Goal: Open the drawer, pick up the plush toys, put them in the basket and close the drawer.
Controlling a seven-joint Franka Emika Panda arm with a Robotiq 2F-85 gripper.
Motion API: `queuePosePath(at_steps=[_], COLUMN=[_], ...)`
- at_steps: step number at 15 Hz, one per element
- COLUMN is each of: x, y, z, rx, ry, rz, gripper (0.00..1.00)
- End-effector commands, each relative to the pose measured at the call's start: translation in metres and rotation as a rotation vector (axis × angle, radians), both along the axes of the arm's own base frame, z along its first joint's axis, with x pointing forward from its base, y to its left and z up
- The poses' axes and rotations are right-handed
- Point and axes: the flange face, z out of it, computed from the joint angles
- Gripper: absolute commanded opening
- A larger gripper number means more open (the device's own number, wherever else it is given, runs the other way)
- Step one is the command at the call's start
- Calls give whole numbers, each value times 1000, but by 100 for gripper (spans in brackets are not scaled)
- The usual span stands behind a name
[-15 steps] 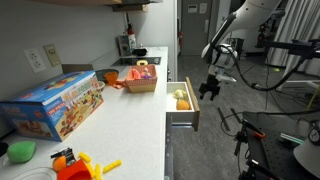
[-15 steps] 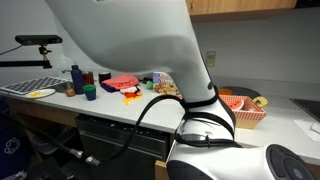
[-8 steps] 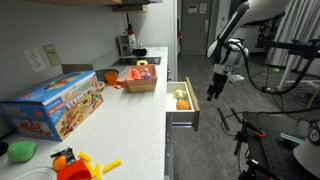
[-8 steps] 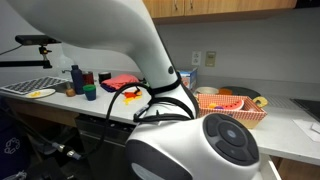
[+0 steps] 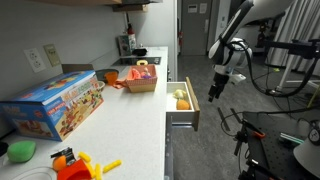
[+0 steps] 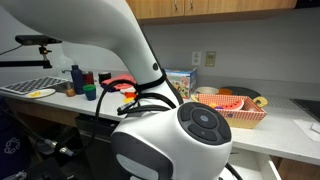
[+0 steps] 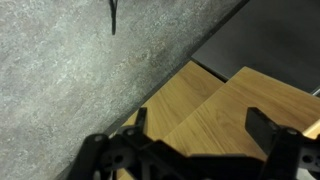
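Observation:
The drawer (image 5: 184, 116) stands open below the counter edge, white inside. Two plush toys lie in it, one orange-brown (image 5: 183, 104) and one pale yellow (image 5: 180, 95). The tan-brown basket (image 5: 142, 84) sits on the counter with some colourful things in it; it also shows in an exterior view (image 6: 236, 116). My gripper (image 5: 215, 90) hangs to the side of the drawer, clear of it. In the wrist view the gripper (image 7: 200, 125) is open and empty over a light wooden surface.
A big blue toy box (image 5: 57, 103) lies on the white counter (image 5: 130, 125), with an orange plastic toy (image 5: 76, 164) and a green cup (image 5: 21, 151) at the near end. The robot's arm (image 6: 170, 140) blocks much of an exterior view.
The arm has straightened and the gripper has shifted slightly away from the drawer front. The drawer and the plush toys have not moved.

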Motion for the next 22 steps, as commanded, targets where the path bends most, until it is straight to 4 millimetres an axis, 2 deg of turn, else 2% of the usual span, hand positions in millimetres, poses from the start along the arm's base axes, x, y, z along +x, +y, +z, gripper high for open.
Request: queuePosePath(at_steps=[1,4,7,9,11,12,15,16,22], x=[23,51,92,119,138,119,132,126,159], y=[5,23,44,53,55,60,59,61,56], z=[48,100,121,116,102,117,101,100,71], rx=[-122,-214,-260,-283,-277,-270,-260,-270,-342], ry=[-100,-193,-231,-233,-217,-228,-213,-203,-180], rz=[59,143,298,401,411,374,396,408,493], gripper=[100,100,100,100,100,100,100,100,100])
